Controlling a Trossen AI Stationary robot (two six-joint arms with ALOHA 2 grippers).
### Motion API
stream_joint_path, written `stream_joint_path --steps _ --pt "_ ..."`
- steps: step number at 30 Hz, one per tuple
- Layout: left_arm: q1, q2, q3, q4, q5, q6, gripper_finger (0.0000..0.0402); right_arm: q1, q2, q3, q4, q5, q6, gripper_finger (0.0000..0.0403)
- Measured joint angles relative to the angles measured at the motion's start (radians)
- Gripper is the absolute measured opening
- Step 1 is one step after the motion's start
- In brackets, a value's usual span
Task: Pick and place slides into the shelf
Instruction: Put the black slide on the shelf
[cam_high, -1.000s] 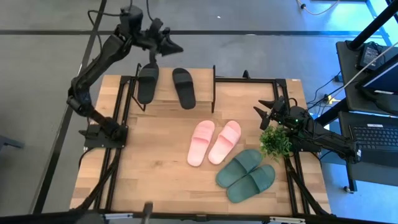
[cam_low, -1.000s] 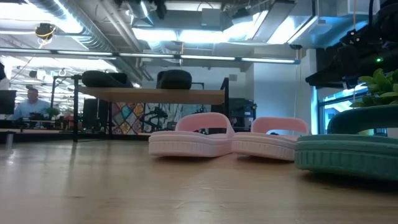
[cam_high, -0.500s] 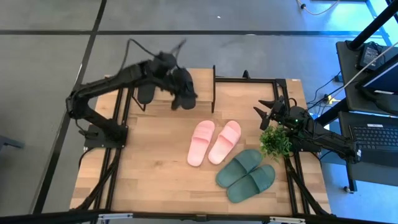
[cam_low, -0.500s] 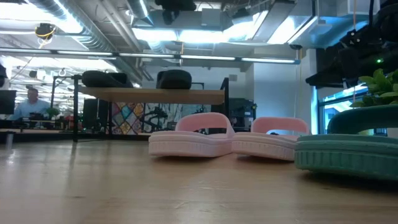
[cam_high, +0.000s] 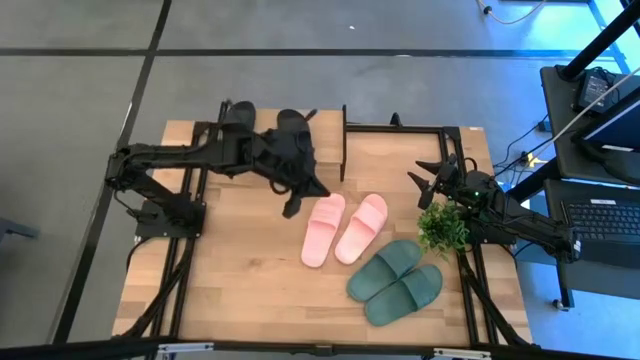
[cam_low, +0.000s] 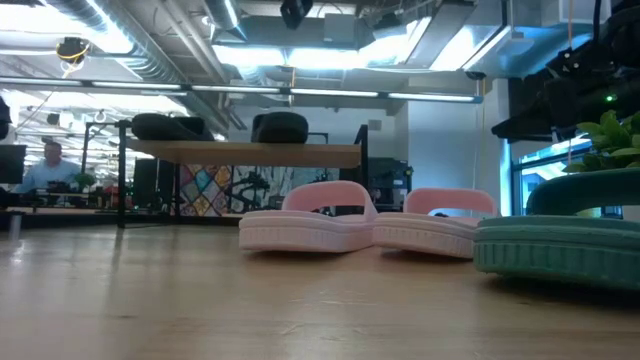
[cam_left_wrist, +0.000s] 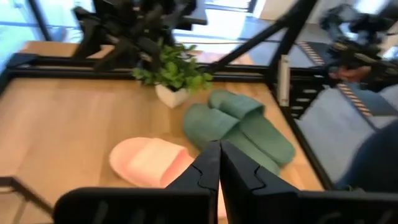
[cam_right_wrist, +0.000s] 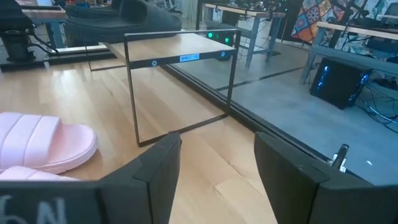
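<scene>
Black slides (cam_high: 292, 128) on shelf (cam_high: 330, 135), no readable labels

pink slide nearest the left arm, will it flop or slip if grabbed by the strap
The pink slide looks like thick moulded rubber with a tall arched strap in the low view, so it probably keeps its shape. It likely weighs little for its bulk. Held by the strap alone, the sole may swing, and its smooth surface could slip between narrow fingers.
</scene>
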Motion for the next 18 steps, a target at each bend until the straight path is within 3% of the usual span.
stream_joint_path --steps 9,13,15,18 --pt "-0.078 0.000 0.000 0.035 -0.220 -0.021 0.0108 0.000 0.000 0.000 -0.012 0.000 0.003 0.0206" --pt "-0.111 0.000 0.000 0.006 -0.367 0.098 0.0141 0.000 0.000 0.000 -0.021 0.000 0.003 0.0206" --pt "-0.134 0.000 0.000 -0.016 -0.502 0.172 0.0149 0.000 0.000 0.000 -0.021 0.000 0.001 0.0206" --pt "-0.149 0.000 0.000 -0.057 -0.818 0.191 0.0153 0.000 0.000 0.000 -0.021 0.000 0.003 0.0206"
